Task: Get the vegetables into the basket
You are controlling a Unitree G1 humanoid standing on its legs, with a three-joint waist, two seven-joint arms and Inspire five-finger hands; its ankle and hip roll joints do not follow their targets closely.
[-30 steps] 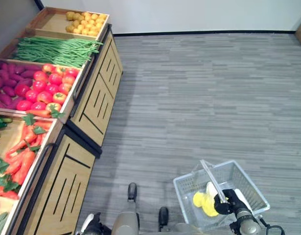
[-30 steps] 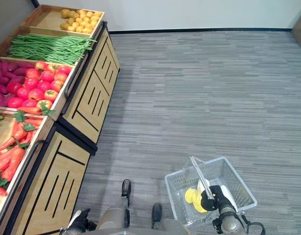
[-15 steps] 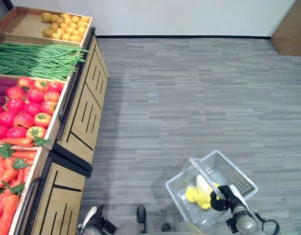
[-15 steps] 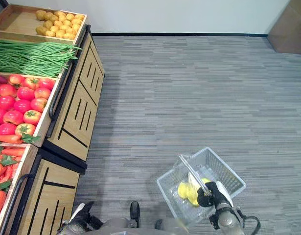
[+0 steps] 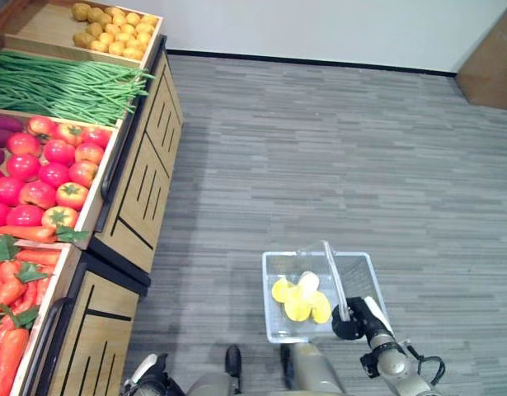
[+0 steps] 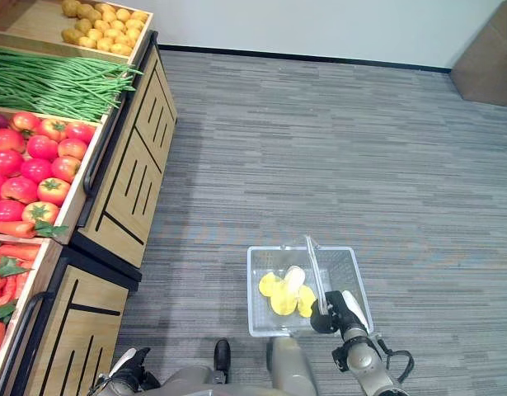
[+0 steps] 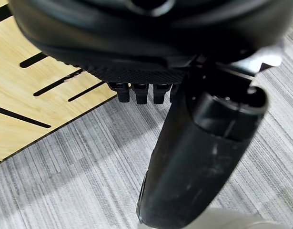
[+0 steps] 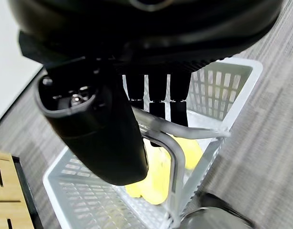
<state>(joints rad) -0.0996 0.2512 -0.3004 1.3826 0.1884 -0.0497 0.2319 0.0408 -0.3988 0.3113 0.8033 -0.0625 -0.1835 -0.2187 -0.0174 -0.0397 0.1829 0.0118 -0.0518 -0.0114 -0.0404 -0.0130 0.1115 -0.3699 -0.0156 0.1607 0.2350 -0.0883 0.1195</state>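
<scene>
Basket (image 5: 276, 272) with yellow vegetables (image 5: 298, 299), carried over grey floor (image 5: 335, 157).
Right hand (image 5: 356, 318): the right wrist view shows its fingers (image 8: 158, 98) curled over the grey handle (image 8: 160, 131), thumb alongside, yellow pieces below in the basket. Left hand (image 7: 141, 90): fingers open, holding nothing, beside the stand's wooden panel (image 7: 27, 109). Stand (image 5: 146, 173) to the left holds carrots (image 5: 14, 289), tomatoes (image 5: 47, 169), beans (image 5: 63, 82), potatoes (image 5: 109, 18); broad open floor ahead and right.

One basket (image 5: 274, 272) hangs from the right hand with about four yellow vegetables (image 5: 299, 299) inside. One stand (image 5: 138, 177) holds roughly sixteen tomatoes (image 5: 47, 169). There's one heap of green beans (image 5: 63, 82).
</scene>
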